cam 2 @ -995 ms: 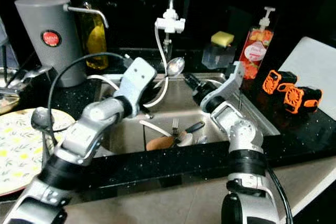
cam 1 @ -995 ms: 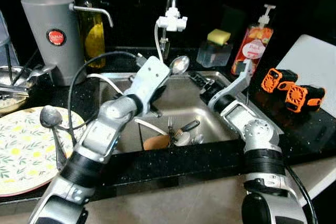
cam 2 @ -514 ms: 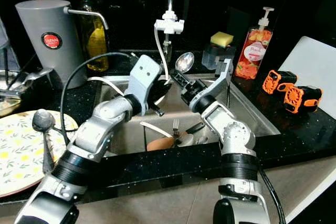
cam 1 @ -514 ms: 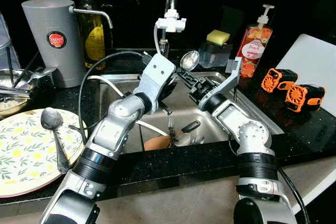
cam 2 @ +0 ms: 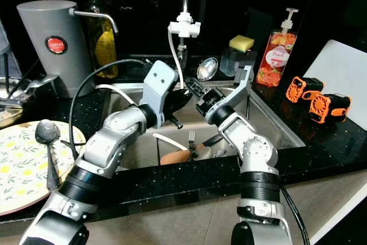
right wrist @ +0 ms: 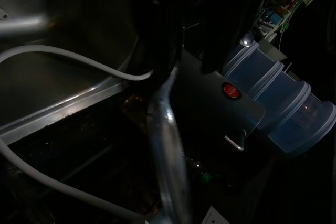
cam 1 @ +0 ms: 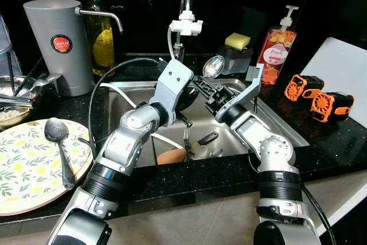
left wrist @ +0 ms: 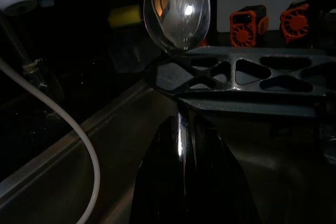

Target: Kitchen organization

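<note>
A shiny metal spoon (cam 1: 213, 66) is held bowl-up above the steel sink (cam 1: 269, 120), just below the tap. My left gripper (cam 1: 192, 86) is shut on its handle; in the left wrist view the handle (left wrist: 180, 129) runs up between the black fingers to the bowl (left wrist: 177, 11). My right gripper (cam 1: 206, 88) has come in from the right and stands open, its fingers on either side of the same handle. One of its latticed fingers (left wrist: 247, 74) crosses just under the bowl. In the right wrist view the handle (right wrist: 167, 129) shows blurred.
In the sink lie a fork (cam 1: 186, 137), a brown utensil (cam 1: 171, 155) and a white hose (cam 1: 166, 140). On the left counter a flowered plate (cam 1: 23, 164) carries a ladle-like spoon (cam 1: 55, 131). A grey jug (cam 1: 59, 41), soap pump (cam 1: 277, 38), sponge (cam 1: 238, 41) and orange tools (cam 1: 320, 97) stand around.
My right gripper has swung left from the sink's right side up to the spoon. The left gripper has carried the spoon a little up and to the right.
</note>
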Robot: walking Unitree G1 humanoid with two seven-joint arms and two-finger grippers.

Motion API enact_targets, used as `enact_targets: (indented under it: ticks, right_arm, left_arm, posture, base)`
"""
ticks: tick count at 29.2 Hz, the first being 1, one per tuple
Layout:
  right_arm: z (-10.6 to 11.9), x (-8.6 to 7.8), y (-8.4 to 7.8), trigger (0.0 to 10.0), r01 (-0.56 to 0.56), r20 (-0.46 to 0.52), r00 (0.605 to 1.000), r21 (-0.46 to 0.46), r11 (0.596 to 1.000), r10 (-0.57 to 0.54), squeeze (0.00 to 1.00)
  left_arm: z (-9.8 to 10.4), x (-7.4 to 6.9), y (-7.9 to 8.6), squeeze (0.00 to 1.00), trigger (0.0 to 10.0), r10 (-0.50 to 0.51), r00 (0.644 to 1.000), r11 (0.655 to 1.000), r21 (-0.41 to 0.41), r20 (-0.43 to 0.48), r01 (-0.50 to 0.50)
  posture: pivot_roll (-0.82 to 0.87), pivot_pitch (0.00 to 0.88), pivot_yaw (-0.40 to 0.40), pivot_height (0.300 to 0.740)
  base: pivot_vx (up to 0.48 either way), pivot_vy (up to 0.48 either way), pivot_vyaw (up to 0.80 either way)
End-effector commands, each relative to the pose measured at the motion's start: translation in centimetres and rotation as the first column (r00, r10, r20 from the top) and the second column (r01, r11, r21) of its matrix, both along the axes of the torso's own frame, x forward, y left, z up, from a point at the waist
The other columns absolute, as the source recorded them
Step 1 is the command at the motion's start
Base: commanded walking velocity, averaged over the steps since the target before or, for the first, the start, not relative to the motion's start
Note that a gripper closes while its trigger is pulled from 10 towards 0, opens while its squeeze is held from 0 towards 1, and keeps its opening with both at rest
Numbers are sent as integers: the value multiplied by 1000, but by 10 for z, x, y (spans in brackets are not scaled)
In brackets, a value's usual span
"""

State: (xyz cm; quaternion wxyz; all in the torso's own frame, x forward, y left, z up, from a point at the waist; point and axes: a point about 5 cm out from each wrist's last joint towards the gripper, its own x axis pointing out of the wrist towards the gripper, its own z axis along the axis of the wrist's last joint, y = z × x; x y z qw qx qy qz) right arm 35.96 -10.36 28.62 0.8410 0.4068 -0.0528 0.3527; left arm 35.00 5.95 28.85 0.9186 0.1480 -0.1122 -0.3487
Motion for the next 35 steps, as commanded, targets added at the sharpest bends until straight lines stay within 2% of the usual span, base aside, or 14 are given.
enact_targets:
  ticks: [1,10,11,13,14,15,20,21,24,28,29,32,33,35]
  right_arm:
    - [0,-2,1,0,-5,8,1000,0,1000,5,0]
    - [0,-2,-1,0,4,7,1000,-5,1000,-4,0]
    - [-1,-2,-1,1882,6,2,1000,-14,1000,-6,0]
    - [-2,-2,-1,1882,8,-1,1000,-20,1000,-8,0]
    - [-3,-1,-1,10000,14,-8,1000,-34,999,-14,0]
    - [-5,0,-1,10000,21,-13,1000,-51,998,-22,0]
    - [-19,7,-4,10000,88,-47,994,-175,981,-97,0]
    - [-27,12,-8,10000,127,-70,987,-230,965,-147,0]
    - [-34,16,-13,10000,164,-95,976,-270,949,-195,0]
    - [-55,25,-19,10000,233,-161,936,-385,893,-313,0]
    - [-63,27,-18,10000,240,-169,924,-441,865,-343,0]
    - [-94,27,-8,10000,191,-160,905,-673,714,-393,0]
    - [-94,27,-8,10000,191,-160,905,-673,714,-393,0]
    - [-111,24,-1,10000,137,-179,907,-732,667,-383,0]
  left_arm:
    - [-7,-1,-6,0,10000,-29,999,1000,-10,-28,29]
    - [-11,-1,-5,0,10000,14,1000,999,32,-2,-14]
    - [-12,-1,-5,0,10000,25,1000,999,35,2,-25]
    - [-12,-1,-5,0,10000,30,1000,999,35,4,-30]
    - [-12,-1,-5,325,10000,47,999,999,22,13,-47]
    - [-12,0,-3,1000,10000,66,998,998,6,6,-66]
    - [-11,-2,6,1000,10000,114,993,992,-52,-14,-115]
    - [-9,-5,12,0,10000,139,990,987,-83,-21,-140]
    - [-7,-8,19,0,10000,153,988,982,-104,-25,-155]
    - [0,-23,29,0,10000,148,989,978,-149,-16,-149]
    - [2,-26,32,0,10000,154,988,975,-158,-10,-154]
    - [6,-30,46,0,10000,222,975,954,-199,-27,-223]
    - [6,-30,46,0,10000,222,975,954,-199,-27,-223]
    - [10,-33,57,0,10000,270,963,940,-209,-29,-270]
  posture:
    - [132,54,-54,740]
    - [128,51,-54,740]
    - [129,51,-54,740]
    - [129,51,-54,740]
    - [129,51,-55,740]
    - [129,51,-55,740]
    - [129,49,-56,740]
    - [129,46,-56,740]
    - [132,43,-59,740]
    - [137,36,-64,740]
    - [139,34,-66,740]
    - [148,29,-70,740]
    - [148,29,-70,740]
    - [157,25,-77,740]
  base:
    - [0,0,0]
    - [0,0,0]
    - [0,0,0]
    - [0,0,0]
    - [0,0,0]
    - [0,0,0]
    - [0,0,0]
    - [0,0,0]
    - [0,0,0]
    - [0,0,0]
    - [0,0,0]
    - [0,0,0]
    - [0,0,0]
    - [0,0,0]
